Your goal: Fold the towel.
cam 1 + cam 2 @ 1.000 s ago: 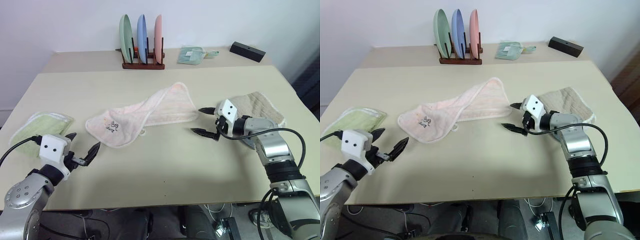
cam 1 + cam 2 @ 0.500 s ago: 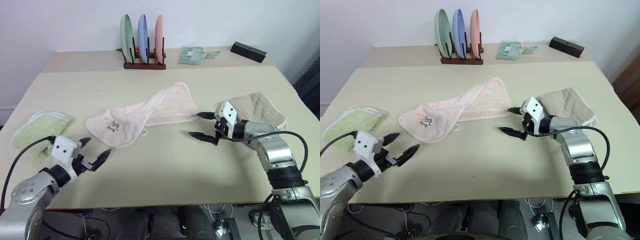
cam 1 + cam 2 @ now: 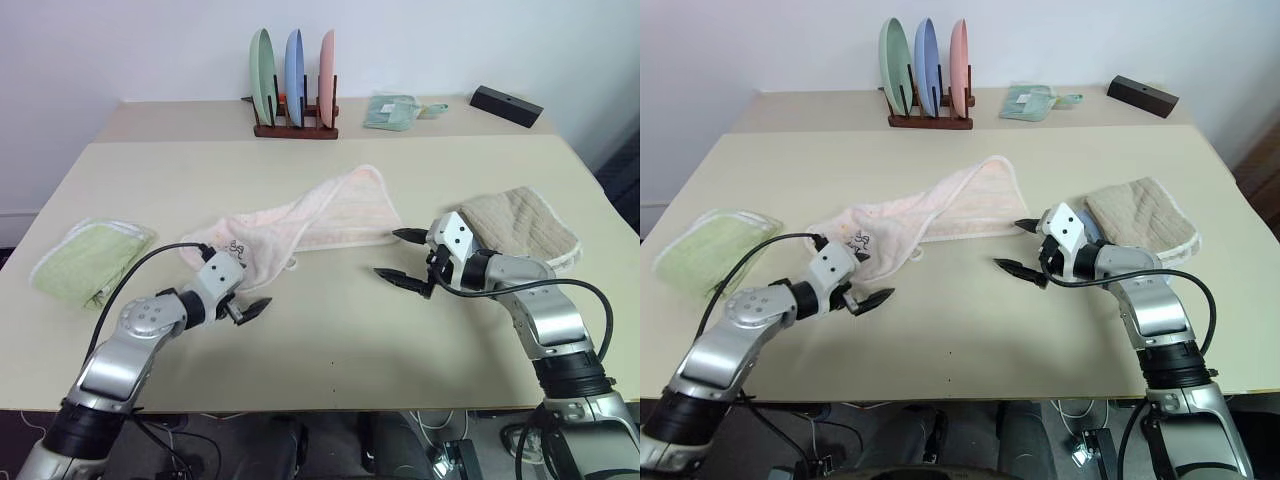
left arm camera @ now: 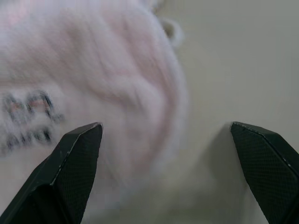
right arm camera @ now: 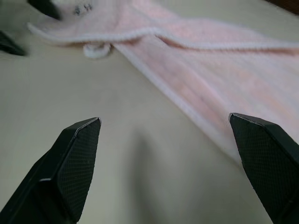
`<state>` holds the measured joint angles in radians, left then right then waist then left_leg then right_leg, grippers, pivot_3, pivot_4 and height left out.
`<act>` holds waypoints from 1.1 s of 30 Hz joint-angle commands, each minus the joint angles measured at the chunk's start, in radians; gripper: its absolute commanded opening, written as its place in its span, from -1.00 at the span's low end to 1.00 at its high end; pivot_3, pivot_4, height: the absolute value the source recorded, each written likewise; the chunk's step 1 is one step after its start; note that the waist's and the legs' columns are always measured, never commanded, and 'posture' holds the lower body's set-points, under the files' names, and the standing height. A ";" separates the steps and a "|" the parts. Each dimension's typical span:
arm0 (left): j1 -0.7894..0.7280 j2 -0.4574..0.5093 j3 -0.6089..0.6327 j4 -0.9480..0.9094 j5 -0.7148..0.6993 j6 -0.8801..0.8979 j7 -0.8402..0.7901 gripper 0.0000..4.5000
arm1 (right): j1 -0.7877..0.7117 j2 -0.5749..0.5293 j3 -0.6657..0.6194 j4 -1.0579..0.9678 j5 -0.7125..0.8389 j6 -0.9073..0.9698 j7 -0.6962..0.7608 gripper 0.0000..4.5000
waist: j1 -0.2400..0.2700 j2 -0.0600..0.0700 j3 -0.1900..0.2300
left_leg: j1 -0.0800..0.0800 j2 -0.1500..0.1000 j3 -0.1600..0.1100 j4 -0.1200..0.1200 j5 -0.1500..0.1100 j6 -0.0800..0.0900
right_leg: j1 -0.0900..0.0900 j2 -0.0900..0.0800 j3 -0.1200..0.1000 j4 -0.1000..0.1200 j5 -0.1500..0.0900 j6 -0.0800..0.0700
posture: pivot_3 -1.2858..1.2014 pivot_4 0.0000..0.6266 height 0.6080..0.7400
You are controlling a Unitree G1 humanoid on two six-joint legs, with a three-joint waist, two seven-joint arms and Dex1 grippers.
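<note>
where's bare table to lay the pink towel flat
Widest bare patch: the near table between the two open grippers, left gripper and right gripper. Another lies behind the towel, before the plate rack. Crowded: green towel at left, beige towel at right.

Three towels — pink (image 3: 300, 222), green (image 3: 88, 260), beige (image 3: 520, 225); three plates (image 3: 294, 80) in one rack (image 3: 295, 128); one black box (image 3: 506, 105).

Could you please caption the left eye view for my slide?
Open left gripper at the pink towel's printed corner, open right gripper beside its other end.
</note>
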<state>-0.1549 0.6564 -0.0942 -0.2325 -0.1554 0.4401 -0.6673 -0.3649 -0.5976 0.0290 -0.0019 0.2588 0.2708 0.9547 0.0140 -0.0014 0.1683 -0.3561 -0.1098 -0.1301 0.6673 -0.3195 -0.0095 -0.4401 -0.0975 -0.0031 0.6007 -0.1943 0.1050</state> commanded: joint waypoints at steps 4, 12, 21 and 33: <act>-0.035 -0.036 0.004 0.090 0.049 -0.048 0.039 0.17 | 0.034 0.006 -0.019 -0.073 0.012 0.002 -0.044 1.00 | -0.003 0.000 0.000 | 0.001 0.000 0.000 0.000 0.000 0.000 | 0.000 0.000 0.000 0.001 0.000 0.000 | 0.03 -0.52 0.79; -0.006 -0.028 0.029 0.045 0.057 -0.085 0.032 -0.97 | 0.000 0.007 -0.005 -0.046 0.002 -0.016 -0.049 1.00 | -0.004 0.000 0.000 | 0.000 0.001 0.000 0.000 0.000 -0.001 | -0.001 0.001 0.000 0.001 0.000 -0.001 | 0.03 -0.52 0.79; 0.376 0.092 0.306 -0.338 -0.192 -0.003 -0.143 -0.97 | -0.125 0.013 0.047 0.088 -0.107 -0.133 -0.075 1.00 | -0.025 0.000 0.001 | -0.001 0.002 0.002 -0.001 0.000 0.000 | -0.002 0.000 0.002 0.000 0.000 -0.001 | 0.03 -0.52 0.79; 0.765 0.110 0.546 -0.320 -0.127 -0.102 -0.195 -0.97 | -0.494 0.075 0.245 0.656 -0.485 -0.599 -0.276 1.00 | -0.032 0.001 0.001 | 0.000 0.003 0.005 -0.001 0.000 0.000 | -0.002 0.002 0.002 0.000 0.000 -0.001 | 0.03 -0.52 0.79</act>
<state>0.5888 0.7618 0.4198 -0.5638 -0.3152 0.3771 -0.8502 -0.8119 -0.5343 0.2554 0.5989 -0.1727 -0.2340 0.7287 -0.0179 -0.0007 0.1695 -0.3556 -0.1071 -0.1236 0.6657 -0.3196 -0.0094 -0.4427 -0.0957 0.0001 0.6005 -0.1940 0.1038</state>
